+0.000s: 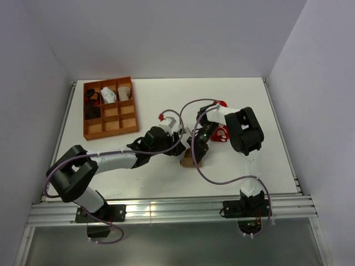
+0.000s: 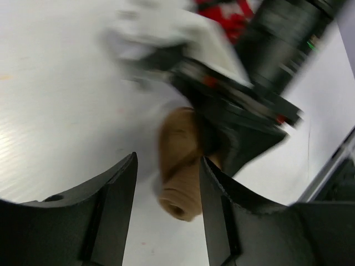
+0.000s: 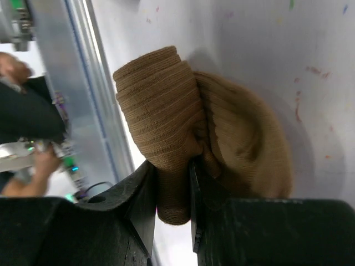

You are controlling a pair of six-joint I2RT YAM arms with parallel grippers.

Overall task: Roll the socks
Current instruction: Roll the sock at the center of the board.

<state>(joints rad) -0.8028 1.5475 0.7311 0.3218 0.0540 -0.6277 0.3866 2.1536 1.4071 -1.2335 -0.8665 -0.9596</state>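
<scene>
1. White tabletop (image 1: 161, 180) between plain pale walls is your work area. Both tools meet near its middle, well apart from the divided tray (image 1: 111, 134).
2. Your right tool (image 3: 173, 166) is clenched on the tan sock (image 3: 166, 105). Its two fingers pinch a fold of the ribbed roll right at their tips, and looser fabric bulges just beyond them on one side.
3. Your left tool (image 2: 167, 166) stands released, jaws apart, above and to the left of the same roll. Bare tabletop shows between the roll and one finger. The other finger is clear of it too.
4. The roll looks formed but not yet secured, so the step in hand is probably locking it. Hold the right pinch firm, because a grip this close to the tips could slip and let the coil spring open.
5. If you bring the left tool in, centre it on the roll's open end first. Take only the outer cuff layer, not the whole bundle, so it can be drawn over the coil.
6. Move slowly, since the two tools are crowded together and could knock each other.
7. Leave the red sock (image 1: 221, 133), just beside the right tool on its outer side, until this roll holds.
</scene>
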